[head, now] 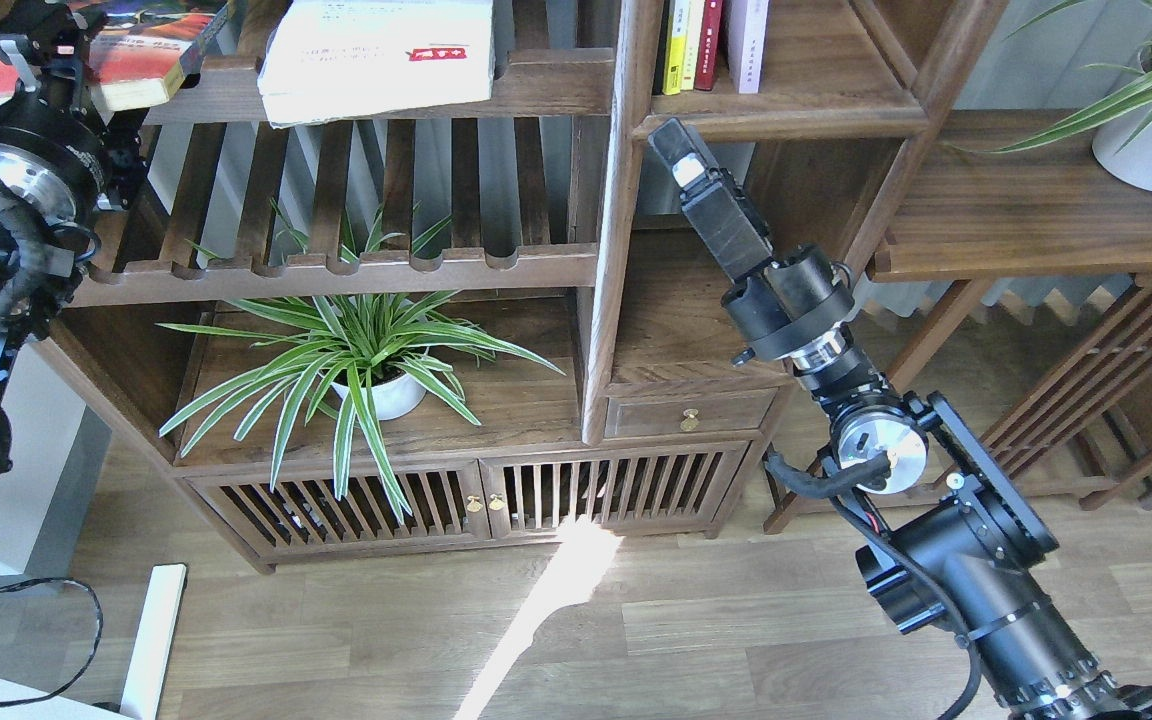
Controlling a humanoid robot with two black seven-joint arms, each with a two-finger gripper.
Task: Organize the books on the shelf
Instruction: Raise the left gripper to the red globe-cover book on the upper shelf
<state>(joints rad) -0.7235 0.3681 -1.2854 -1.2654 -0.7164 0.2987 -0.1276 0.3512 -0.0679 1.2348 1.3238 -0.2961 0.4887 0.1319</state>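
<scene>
The left hand [31,45] is raised at the top left corner of the bookcase, right against the red-orange book [141,60] that lies flat at the left end of the upper slatted rack [536,85]. It is mostly open, but dark and seen from behind, so I cannot tell whether it is gripping that book. A thick white book with a red label [376,55] lies flat on the same rack, just to the right, its front corner jutting over the rail.

The right hand [666,140] points up at the front edge of the narrow shelf [806,100]; its fingers look pressed together, holding nothing. On that shelf, at the left end against the side panel, several books [706,40] stand upright: yellow, dark red and white spines side by side.

Below the lower slatted rack, a spider plant in a white pot [366,350] sits on the cabinet top. A second white plant pot [1151,145] stands at the right end of the wide plank [1026,215].
</scene>
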